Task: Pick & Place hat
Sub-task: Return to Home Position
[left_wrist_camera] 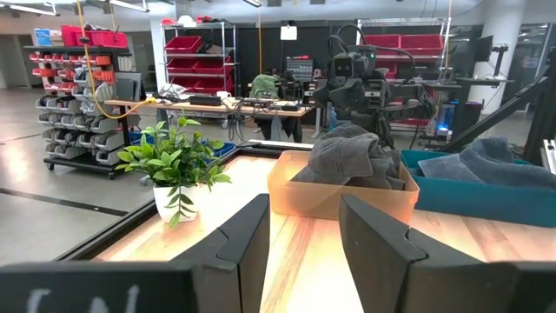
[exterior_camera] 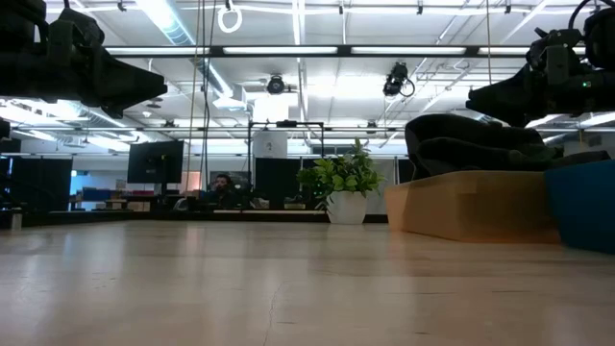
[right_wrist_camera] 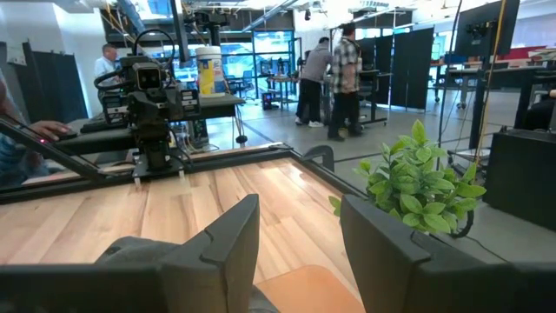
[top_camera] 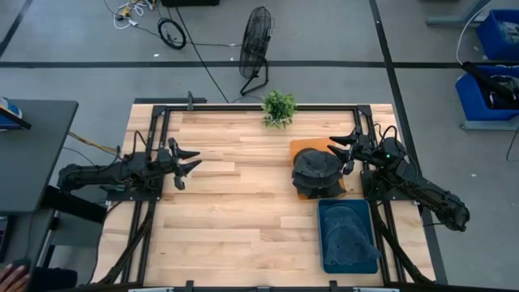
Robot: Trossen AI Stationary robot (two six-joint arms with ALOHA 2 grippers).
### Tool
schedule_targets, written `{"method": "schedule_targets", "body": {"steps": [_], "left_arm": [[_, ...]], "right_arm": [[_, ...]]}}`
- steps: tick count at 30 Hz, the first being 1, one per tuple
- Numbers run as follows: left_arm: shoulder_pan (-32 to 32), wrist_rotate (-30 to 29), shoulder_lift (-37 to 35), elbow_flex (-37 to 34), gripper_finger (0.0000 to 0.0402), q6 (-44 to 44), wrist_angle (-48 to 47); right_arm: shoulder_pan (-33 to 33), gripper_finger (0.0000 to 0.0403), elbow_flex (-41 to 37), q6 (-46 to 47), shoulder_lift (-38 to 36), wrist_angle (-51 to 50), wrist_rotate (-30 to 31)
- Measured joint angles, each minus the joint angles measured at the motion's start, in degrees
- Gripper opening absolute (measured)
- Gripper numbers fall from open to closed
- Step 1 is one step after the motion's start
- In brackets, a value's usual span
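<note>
We should draw the left gripper (top_camera: 193, 162) and right gripper (top_camera: 339, 154) (both spread open, holding nothing) slowly back, the right one clear of the caps (top_camera: 316, 172) in the orange bin (top_camera: 302, 148).

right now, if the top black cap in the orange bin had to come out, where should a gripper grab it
Probably the raised, rumpled crown of the black cap, pinched from straight above: it mounds above the orange bin's rim while the walls hide its edges. The right gripper, open beside the bin, is nearest.
</note>
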Motion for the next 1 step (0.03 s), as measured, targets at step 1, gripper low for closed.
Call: {"method": "schedule_targets", "body": {"steps": [1], "left_arm": [[0.0,0.0,0.0,0.0,0.0142,0.0,0.0]], "right_arm": [[0.0,0.0169,0.0,0.0,0.0,0.0,0.0]]}}
